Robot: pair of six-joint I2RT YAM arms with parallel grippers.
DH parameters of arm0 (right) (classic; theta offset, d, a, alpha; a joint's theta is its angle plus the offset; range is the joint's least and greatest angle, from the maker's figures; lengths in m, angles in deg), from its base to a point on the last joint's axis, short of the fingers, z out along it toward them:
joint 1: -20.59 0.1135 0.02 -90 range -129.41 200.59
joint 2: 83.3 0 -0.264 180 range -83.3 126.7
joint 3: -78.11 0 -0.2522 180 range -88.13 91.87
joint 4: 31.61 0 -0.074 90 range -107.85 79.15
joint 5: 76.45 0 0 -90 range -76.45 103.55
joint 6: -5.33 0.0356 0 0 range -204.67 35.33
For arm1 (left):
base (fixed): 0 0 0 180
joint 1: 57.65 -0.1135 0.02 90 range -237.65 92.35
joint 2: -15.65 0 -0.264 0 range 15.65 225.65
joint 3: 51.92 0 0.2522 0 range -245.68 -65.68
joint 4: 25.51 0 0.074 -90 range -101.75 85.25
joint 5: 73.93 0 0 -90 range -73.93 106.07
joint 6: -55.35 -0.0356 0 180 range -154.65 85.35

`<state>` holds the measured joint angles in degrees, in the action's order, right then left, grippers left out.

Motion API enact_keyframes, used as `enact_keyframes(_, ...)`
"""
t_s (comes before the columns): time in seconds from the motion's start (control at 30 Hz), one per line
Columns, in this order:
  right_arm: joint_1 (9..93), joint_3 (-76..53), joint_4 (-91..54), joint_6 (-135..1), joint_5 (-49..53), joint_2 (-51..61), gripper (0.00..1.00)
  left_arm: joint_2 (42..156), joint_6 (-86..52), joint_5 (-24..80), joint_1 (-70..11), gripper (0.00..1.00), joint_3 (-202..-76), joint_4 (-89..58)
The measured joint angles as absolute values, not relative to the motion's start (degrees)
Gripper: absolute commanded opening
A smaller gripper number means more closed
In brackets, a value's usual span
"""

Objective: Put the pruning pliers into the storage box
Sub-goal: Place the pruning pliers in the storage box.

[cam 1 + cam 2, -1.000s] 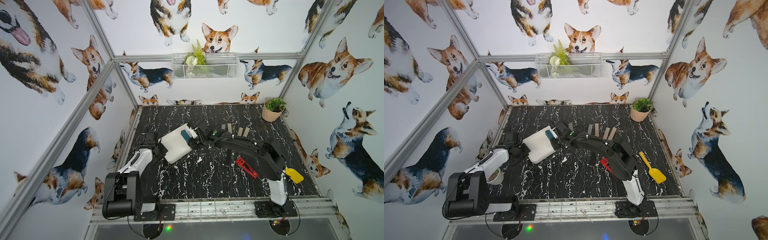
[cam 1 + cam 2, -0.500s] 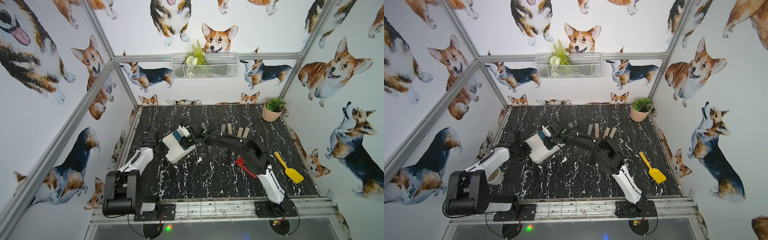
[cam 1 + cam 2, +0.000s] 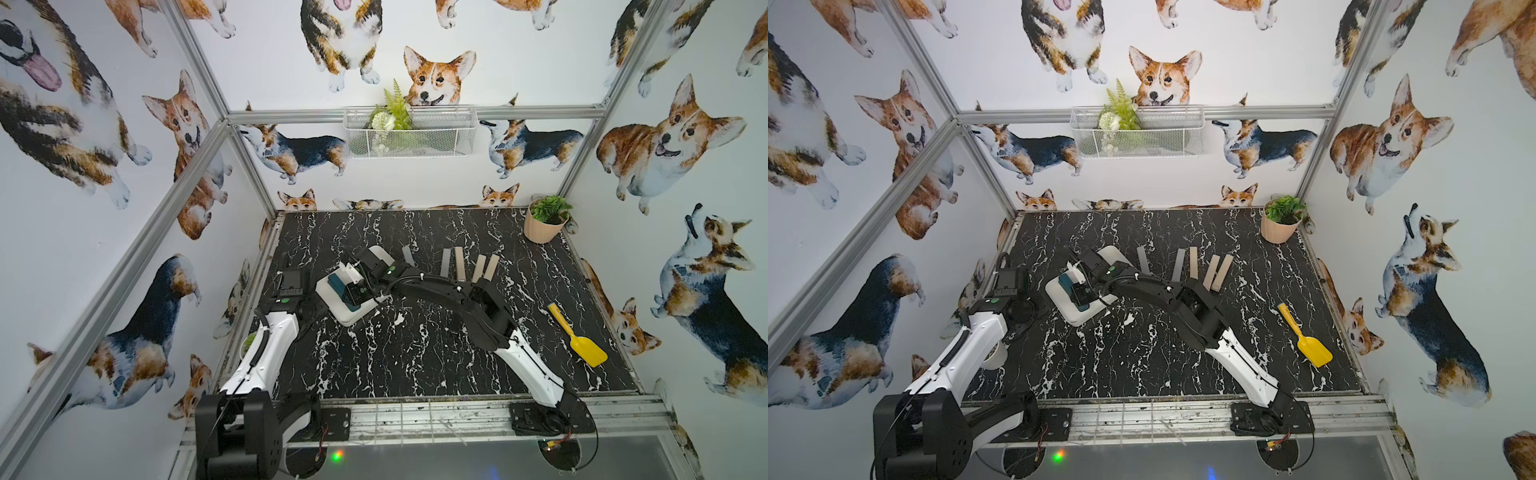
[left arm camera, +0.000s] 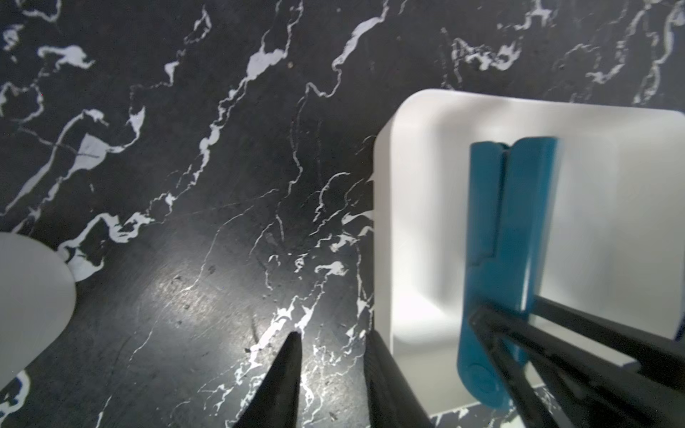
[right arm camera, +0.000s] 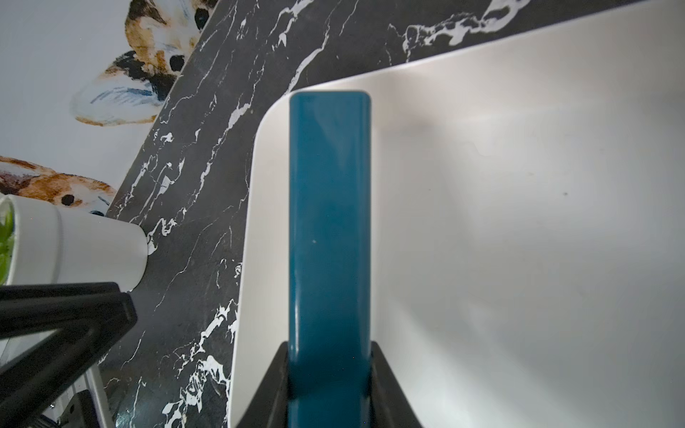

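**Item: teal pruning pliers, held at the storage box**

Teal pruning pliers [image 5: 329, 222]: a slim, glossy bar with rounded corners. In the left wrist view a seam is seen along its length between two folded halves, with a round pivot at one end. The bar is placed within the outline of the white storage box [image 5: 519, 222], close to one rim and parallel to it; contact with the floor cannot be told.

Right gripper [image 5: 329, 357]: fingers clamped on the bar's sides at one end.

Left gripper [image 4: 333, 337]: fingers a little apart, nothing held between them, set above the marble table [image 4: 185, 185] just beside the box's rim.

Grey pliers [image 3: 445, 262] and beige pliers [image 3: 459, 264] are laid on the table, apart from the box.
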<state>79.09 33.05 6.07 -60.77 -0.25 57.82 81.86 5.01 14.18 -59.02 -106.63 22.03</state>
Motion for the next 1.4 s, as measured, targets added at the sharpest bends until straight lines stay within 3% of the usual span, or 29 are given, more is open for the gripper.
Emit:
enact_keyframes(0.4, 79.33, 36.7, 6.79, -60.29, -1.37, 61.57, 0.0, 86.85, 4.99, 18.61, -66.63, 0.33, -102.76, 18.32)
enact_keyframes(1.27, 80.21, 43.22, 9.68, -59.06, -3.01, 66.16, 0.0, 92.55, 6.06, 25.19, -67.28, 0.33, -101.23, 8.87)
enact_keyframes(1.4, 80.23, 43.26, 10.14, -59.06, -3.21, 66.25, 0.12, 92.75, 6.06, 25.72, -67.28, 0.33, -100.97, 8.72)
